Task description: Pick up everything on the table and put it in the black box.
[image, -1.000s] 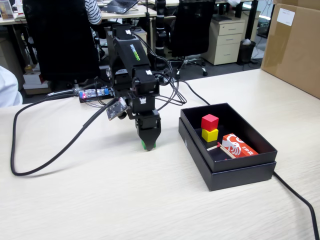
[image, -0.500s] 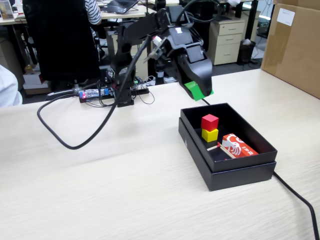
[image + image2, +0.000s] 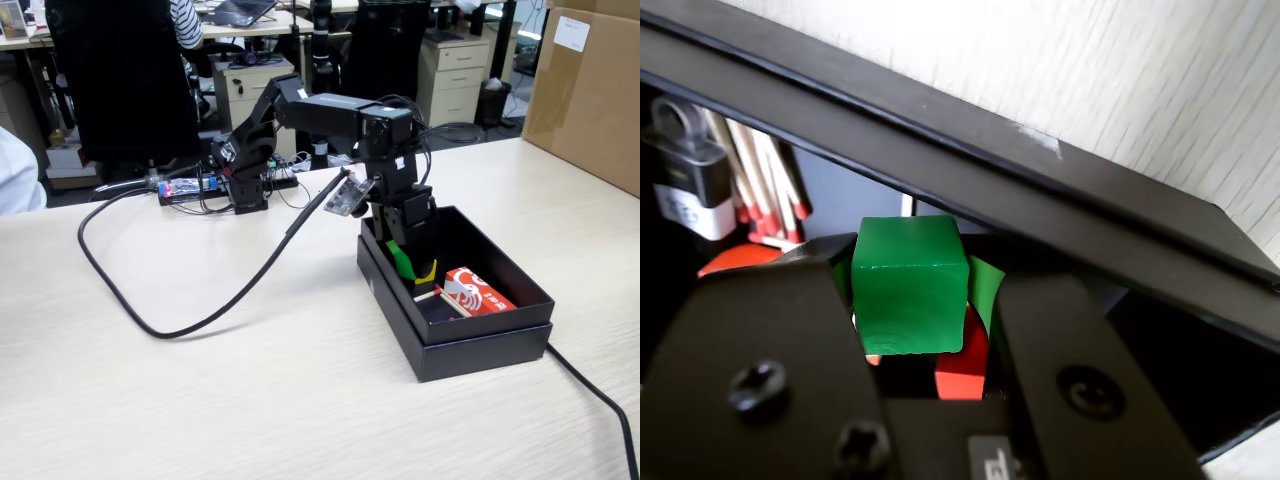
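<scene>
Two fingers (image 3: 790,330) are seen in the wrist view closed on the green cube (image 3: 908,285), which is pinched across two opposite flat faces and held just inside the black box (image 3: 970,170). The cube is judged to be light, rigid and smooth-faced, so a modest squeeze across parallel faces should be enough; a grip on edges or corners would probably let it twist or slip. Nothing about it looks fragile, so a short drop is unlikely to harm it. Beneath and behind the cube, a patch of red is glimpsed in the wrist view, but whether it belongs to the red cube or the printed packet cannot be told from there; a bundle of red-tipped sticks (image 3: 760,195) is also shown against the inner wall. From the fixed view, the gripper (image 3: 405,262) is shown lowered into the far-left end of the black box (image 3: 480,345), with only a sliver of green visible. A yellow cube (image 3: 429,271) is partly hidden behind it, the red-and-white packet (image 3: 478,291) lies to its right, and the red cube is not visible. No cube is seen lying on the counter (image 3: 250,390) in that view.
</scene>
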`<state>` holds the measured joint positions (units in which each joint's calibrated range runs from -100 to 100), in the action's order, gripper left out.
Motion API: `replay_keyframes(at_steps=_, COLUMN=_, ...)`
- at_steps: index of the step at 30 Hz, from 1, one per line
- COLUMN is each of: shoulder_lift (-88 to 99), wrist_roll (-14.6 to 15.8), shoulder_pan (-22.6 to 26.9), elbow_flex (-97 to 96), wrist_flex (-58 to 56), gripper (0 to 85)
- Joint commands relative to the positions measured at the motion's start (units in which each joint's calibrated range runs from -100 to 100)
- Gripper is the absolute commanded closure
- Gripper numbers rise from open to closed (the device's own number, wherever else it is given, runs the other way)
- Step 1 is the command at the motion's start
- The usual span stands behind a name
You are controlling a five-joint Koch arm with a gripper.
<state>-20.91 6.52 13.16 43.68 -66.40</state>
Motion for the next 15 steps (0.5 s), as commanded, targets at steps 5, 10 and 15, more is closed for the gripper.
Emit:
replay_keyframes(at_steps=5, shoulder_lift=1.34, wrist_roll=0.63, shoulder_pan=0.2, elbow_flex=-2.79, wrist_flex=0.0, gripper=81.0)
replay_keyframes(at_steps=10, shoulder_lift=2.03, wrist_roll=0.44, shoulder_pan=0.15, elbow_flex=-4.24, wrist_flex=-0.08, gripper=60.0)
replay_keyframes(at_steps=15, shoulder_lift=7.65, wrist_roll=0.34, shoulder_pan=-0.2, elbow_flex=-4.51, wrist_flex=-0.08, gripper=45.5)
